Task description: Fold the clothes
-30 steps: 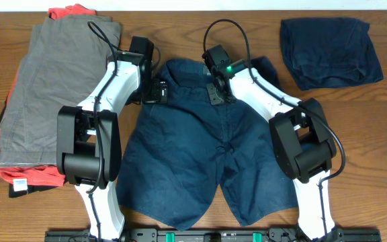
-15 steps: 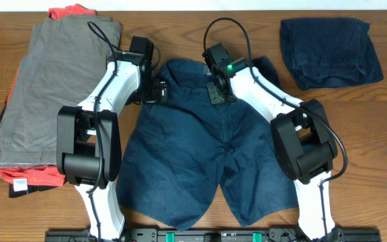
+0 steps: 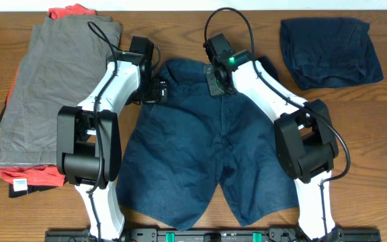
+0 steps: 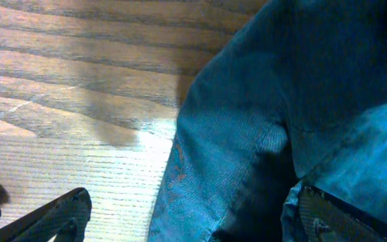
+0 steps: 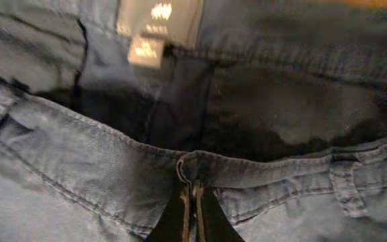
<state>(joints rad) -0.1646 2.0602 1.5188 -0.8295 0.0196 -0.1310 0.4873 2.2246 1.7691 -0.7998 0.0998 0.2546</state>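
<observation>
The dark navy shorts (image 3: 200, 154) lie flat in the middle of the table, waistband toward the far edge, legs toward me. My left gripper (image 3: 158, 91) is open at the shorts' left waistband corner. In the left wrist view its fingers (image 4: 193, 222) straddle the fabric edge (image 4: 247, 134), one finger over bare wood. My right gripper (image 3: 215, 84) is at the middle of the waistband. In the right wrist view its fingers (image 5: 193, 202) are pinched shut on the front waistband (image 5: 79, 168), with the inner label (image 5: 146, 50) showing beyond.
A pile of grey clothes (image 3: 52, 87) with red-orange (image 3: 69, 11) and black pieces under it lies at the left. A folded navy garment (image 3: 331, 50) lies at the far right. Bare wood surrounds the shorts.
My right gripper has moved a little toward the far edge, taking the middle of the waistband with it. The left arm has not moved.
</observation>
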